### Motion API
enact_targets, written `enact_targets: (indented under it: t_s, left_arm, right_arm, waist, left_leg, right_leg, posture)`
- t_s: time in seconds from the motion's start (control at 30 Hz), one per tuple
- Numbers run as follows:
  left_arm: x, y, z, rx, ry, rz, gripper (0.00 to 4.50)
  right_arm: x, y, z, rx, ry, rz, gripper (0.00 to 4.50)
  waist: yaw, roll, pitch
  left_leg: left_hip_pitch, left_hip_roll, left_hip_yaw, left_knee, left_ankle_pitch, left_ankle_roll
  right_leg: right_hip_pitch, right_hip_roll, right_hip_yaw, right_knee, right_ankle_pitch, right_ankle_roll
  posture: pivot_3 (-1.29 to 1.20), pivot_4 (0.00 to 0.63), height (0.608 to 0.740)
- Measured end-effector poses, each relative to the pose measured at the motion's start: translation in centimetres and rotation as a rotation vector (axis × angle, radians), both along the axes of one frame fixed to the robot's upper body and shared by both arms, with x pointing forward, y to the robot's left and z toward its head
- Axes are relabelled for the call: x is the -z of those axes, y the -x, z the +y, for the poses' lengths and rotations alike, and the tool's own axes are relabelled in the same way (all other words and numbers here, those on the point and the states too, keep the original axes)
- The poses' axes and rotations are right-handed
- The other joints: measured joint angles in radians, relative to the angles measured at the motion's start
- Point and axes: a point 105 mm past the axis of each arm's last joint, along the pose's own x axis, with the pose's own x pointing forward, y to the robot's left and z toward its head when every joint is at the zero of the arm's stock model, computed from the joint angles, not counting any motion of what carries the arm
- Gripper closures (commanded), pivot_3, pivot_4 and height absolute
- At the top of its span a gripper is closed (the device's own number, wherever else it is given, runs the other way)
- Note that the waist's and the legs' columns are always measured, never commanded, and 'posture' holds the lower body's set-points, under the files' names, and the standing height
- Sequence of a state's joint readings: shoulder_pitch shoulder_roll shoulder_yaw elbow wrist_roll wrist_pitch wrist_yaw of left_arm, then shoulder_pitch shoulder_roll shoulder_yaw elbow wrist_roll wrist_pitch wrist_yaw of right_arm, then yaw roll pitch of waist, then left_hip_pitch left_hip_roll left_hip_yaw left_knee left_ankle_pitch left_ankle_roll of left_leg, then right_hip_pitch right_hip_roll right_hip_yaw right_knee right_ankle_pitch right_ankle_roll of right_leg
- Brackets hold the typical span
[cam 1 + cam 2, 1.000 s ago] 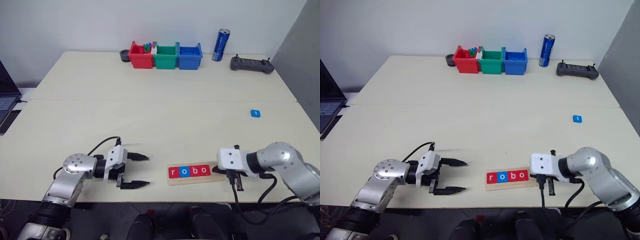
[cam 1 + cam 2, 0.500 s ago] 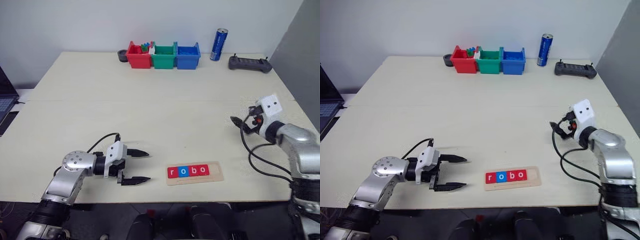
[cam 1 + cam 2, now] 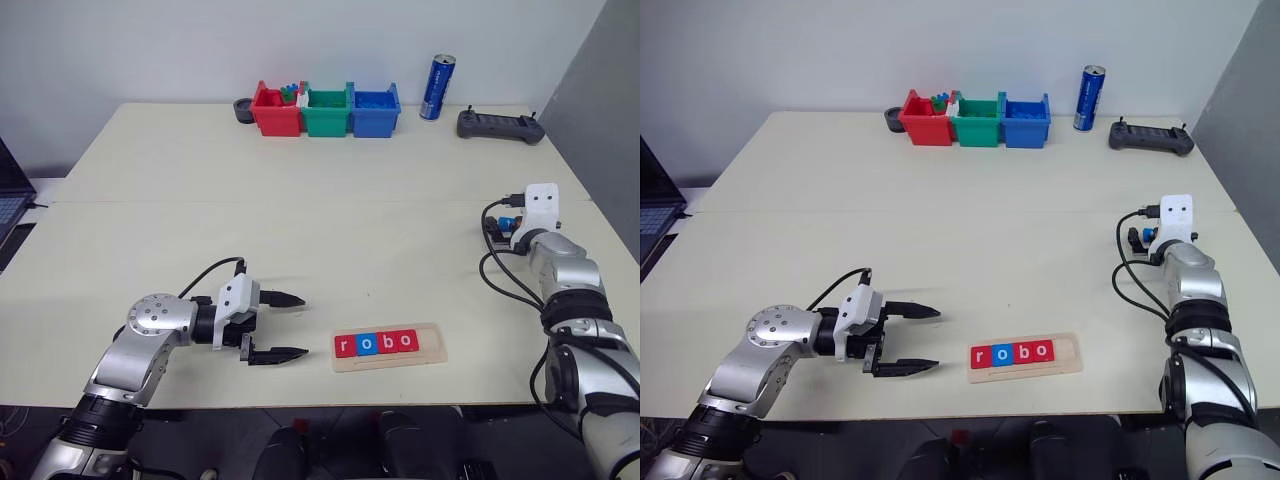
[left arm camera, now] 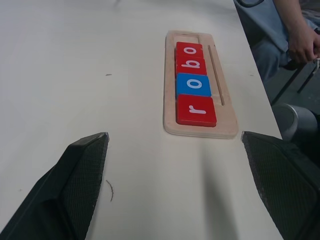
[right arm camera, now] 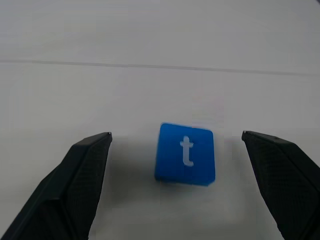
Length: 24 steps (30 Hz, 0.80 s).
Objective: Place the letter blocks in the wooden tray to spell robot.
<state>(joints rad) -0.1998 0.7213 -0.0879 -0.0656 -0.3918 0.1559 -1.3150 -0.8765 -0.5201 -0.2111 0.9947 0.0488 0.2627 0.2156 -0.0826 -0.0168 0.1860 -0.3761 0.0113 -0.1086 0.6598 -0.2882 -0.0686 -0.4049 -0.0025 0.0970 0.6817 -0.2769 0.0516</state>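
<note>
- Tray (image 3: 388, 346): r, o, b, o seated; last slot free for t.
- Right pincer (image 5: 176, 142): open, straddling t block (image 5: 185, 153), far right of tray.
- Left pincer (image 3: 284, 326): open, idle left of tray.

Well behind and to the right of the wooden tray (image 3: 390, 348), the right wrist's white housing (image 3: 543, 203) covers most of the blue t block (image 3: 509, 222) in the head views. A laptop (image 3: 8, 200) is cut by the picture's edge. The small toy pieces in the red bin (image 3: 277, 112) are too small to tell apart.
</note>
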Motion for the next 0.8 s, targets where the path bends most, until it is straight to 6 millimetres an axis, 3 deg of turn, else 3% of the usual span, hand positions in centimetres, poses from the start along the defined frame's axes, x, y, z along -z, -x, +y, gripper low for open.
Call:
enact_targets:
  t_s: [0.07,0.2,0.4,0.57,0.67,0.8]
  left_arm:
    - [-0.1,0.0,-0.1,-0.001,0.000,0.004,0.00]
    - [-0.1,-0.1,-0.1,-0.007,0.000,0.006,0.00]
    - [-0.1,-0.1,-0.1,-0.008,0.000,0.006,0.00]
    - [-0.2,0.0,-0.2,-0.010,-0.002,0.007,0.00]
    - [-0.4,0.2,-0.4,-0.003,-0.007,0.006,0.00]
    - [-0.4,0.4,0.0,-0.014,-0.011,0.020,0.00]
  right_arm:
    - [0.0,-0.1,-0.3,0.011,-0.010,0.001,0.07]
    - [0.2,-0.2,-0.5,0.028,-0.052,0.017,0.92]
    - [0.5,-0.2,-0.3,0.021,-0.112,0.011,2.98]
    - [0.6,0.4,0.1,-0.095,-0.054,0.006,3.04]
    - [1.0,3.2,0.8,-0.262,0.038,0.014,3.04]
    - [1.7,10.0,2.7,-0.451,0.063,0.086,3.04]
  waist:
    - [-0.003,0.000,0.000]
    - [-0.004,0.000,0.000]
    - [-0.002,0.000,0.000]
    - [-0.001,0.000,0.000]
    - [0.005,0.001,-0.001]
    - [0.018,0.005,-0.002]
  left_leg:
    - [0.000,0.000,0.000,0.000,0.000,0.000]
    - [0.000,0.000,0.000,0.000,0.000,0.000]
    - [0.000,0.000,-0.001,0.001,0.000,0.000]
    - [0.000,0.000,-0.001,0.000,0.000,0.000]
    - [-0.003,0.000,-0.005,0.000,0.000,0.000]
    - [-0.003,0.000,-0.005,0.001,-0.001,0.001]
  right_leg:
    - [0.000,0.000,0.000,0.000,0.000,0.000]
    - [0.000,0.000,0.000,0.000,0.000,0.000]
    - [0.001,0.000,0.000,0.000,0.000,0.000]
    - [0.001,0.000,-0.001,0.000,0.000,0.000]
    - [0.000,0.000,-0.003,-0.001,0.000,0.001]
    - [0.000,0.000,-0.004,-0.001,-0.001,0.001]
  posture:
    - [0.00,0.150,0.740]
    - [0.00,0.150,0.740]
    - [0.00,0.150,0.740]
    - [0.00,0.150,0.740]
    - [0.00,0.150,0.740]
    - [0.00,0.150,0.740]
